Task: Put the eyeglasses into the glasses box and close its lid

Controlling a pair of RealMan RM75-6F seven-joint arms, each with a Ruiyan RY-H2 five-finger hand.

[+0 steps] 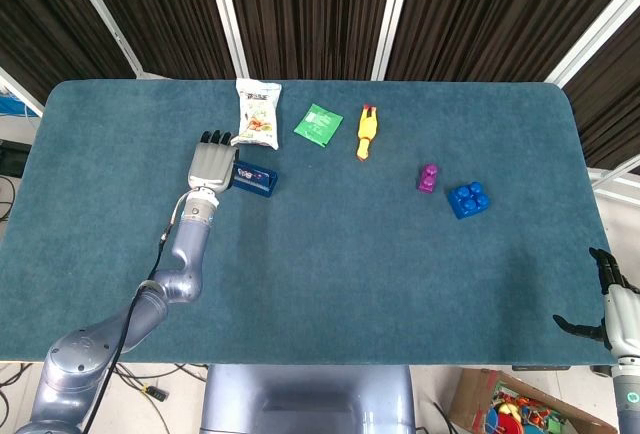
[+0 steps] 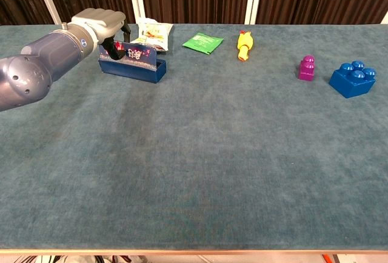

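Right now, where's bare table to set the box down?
Free: the wide near half, in front of the glasses box and left hand. Crowded: the far strip with snack bag, green packet, rubber chicken.

matt teal cloth covers the table (image 1: 330, 254); glossy plastic blue brick (image 1: 467, 198); glossy box (image 2: 133, 62); crinkly shiny bag (image 1: 257, 112).
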